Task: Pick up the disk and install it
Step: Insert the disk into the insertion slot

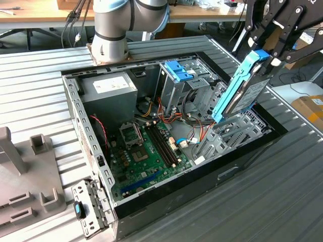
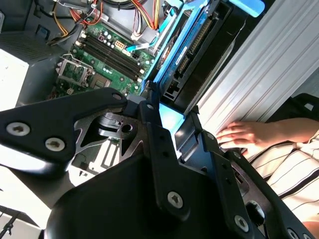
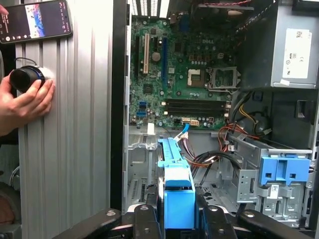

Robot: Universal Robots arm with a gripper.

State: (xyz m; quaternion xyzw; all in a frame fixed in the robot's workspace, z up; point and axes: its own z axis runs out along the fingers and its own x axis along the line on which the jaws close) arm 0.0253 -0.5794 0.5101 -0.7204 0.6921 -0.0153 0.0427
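Disk (image 1: 241, 91), tilted in the exterior view's upper right, sits pinched in the gripper (image 1: 266, 56); such tilt could jam it against the bay (image 1: 234, 133).

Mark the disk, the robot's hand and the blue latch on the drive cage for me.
the disk (image 1: 239, 88), exterior view, on its blue carrier rail.
the hand (image 3: 179, 215), first wrist view, midway between its fingertips, shut on the disk.
the blue latch (image 1: 177, 70), exterior view, on its top face.

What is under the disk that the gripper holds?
Under the tilted disk, clamped in the gripper, lies a grey metal drive bay. The disk's lower end covers part of it.
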